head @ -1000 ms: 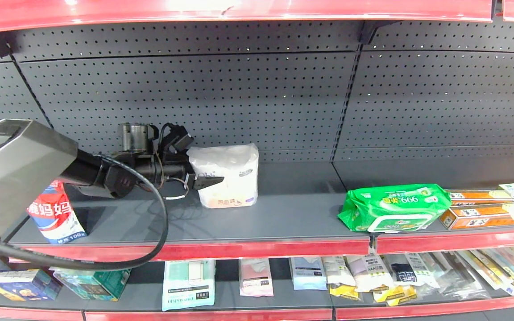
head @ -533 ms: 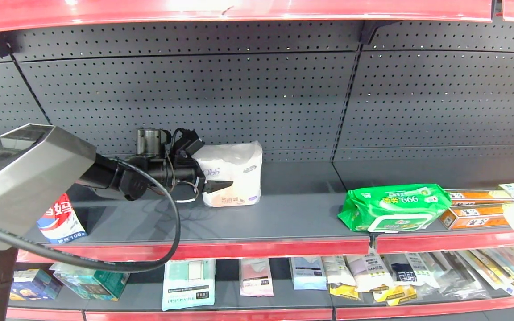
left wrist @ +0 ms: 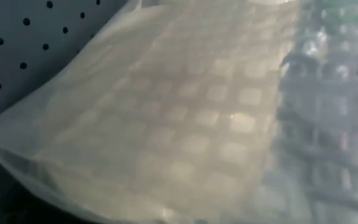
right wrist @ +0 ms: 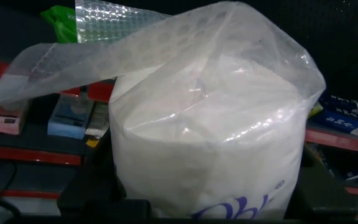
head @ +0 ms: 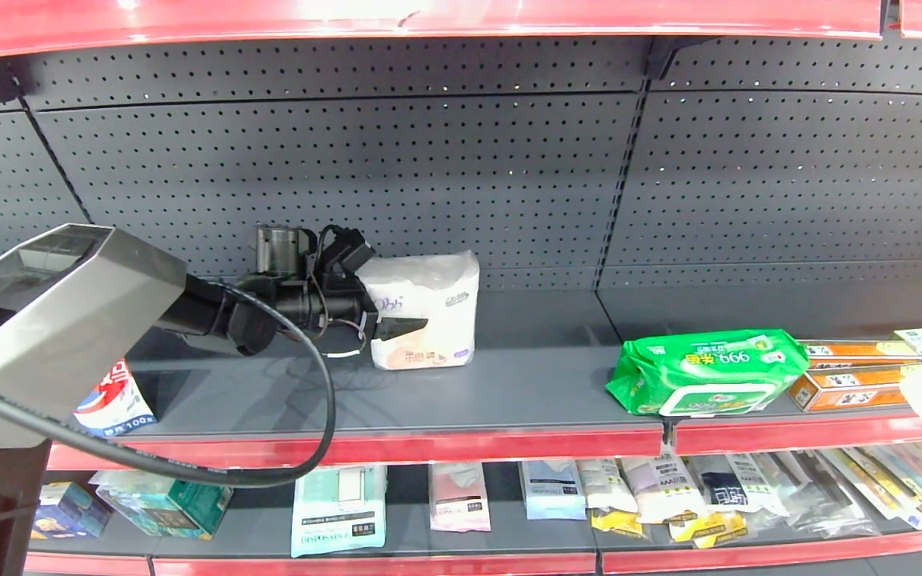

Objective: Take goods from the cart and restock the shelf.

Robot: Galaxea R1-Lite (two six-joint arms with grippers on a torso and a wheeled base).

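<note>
Risk of toppling: my left jaws are about to clamp the tissue pack (head: 427, 308), standing on the shelf (head: 525, 384) near the pegboard (head: 429, 160); drag on its loose wrap as they close could tip it. My right jaws grip a second pack (right wrist: 210, 155) clear of the shelf; slack film may slip. Blue print marks both wraps, unread.

Overhead glare whitens the top shelf edge (head: 349, 12), and the left wrist view is blurred
</note>
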